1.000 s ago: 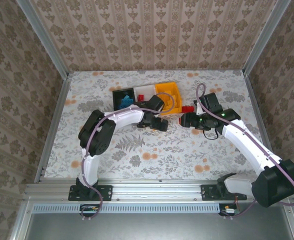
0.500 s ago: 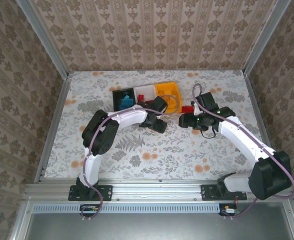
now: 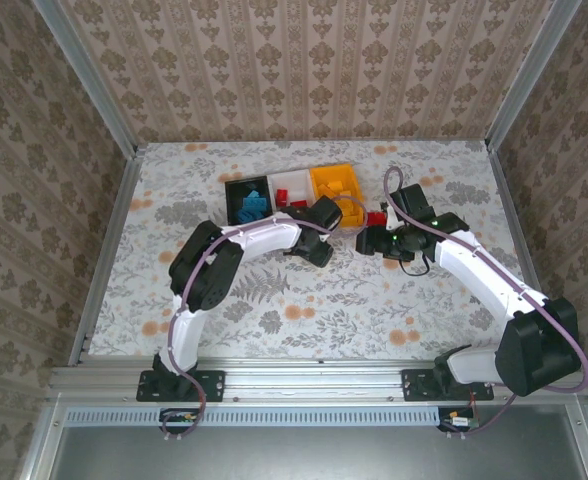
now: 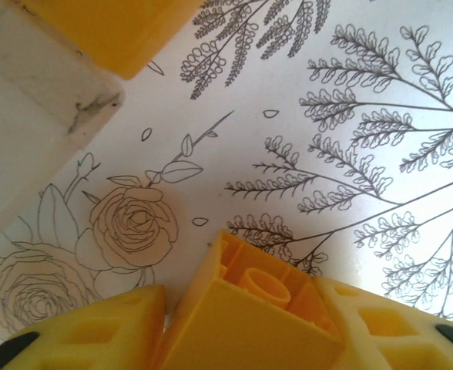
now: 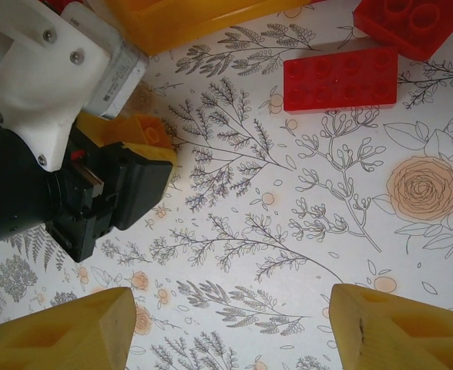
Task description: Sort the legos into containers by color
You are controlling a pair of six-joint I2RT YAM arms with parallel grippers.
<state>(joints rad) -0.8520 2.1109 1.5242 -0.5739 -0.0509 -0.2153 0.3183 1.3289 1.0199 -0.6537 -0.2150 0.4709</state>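
The orange brick (image 4: 249, 301) is clamped between the fingers of the left gripper (image 4: 238, 339), just in front of the near corner of the orange bin (image 4: 111, 31). A red brick (image 5: 340, 75) and a second red brick (image 5: 407, 23) lie on the table (image 5: 303, 231) just beside the orange bin's right side, and the right gripper (image 5: 226, 331) stands near them with its jaws spread wide and empty. The white bin (image 3: 287, 187) adjoins the orange bin's left wall, with the black bin (image 3: 236, 190) beyond it.
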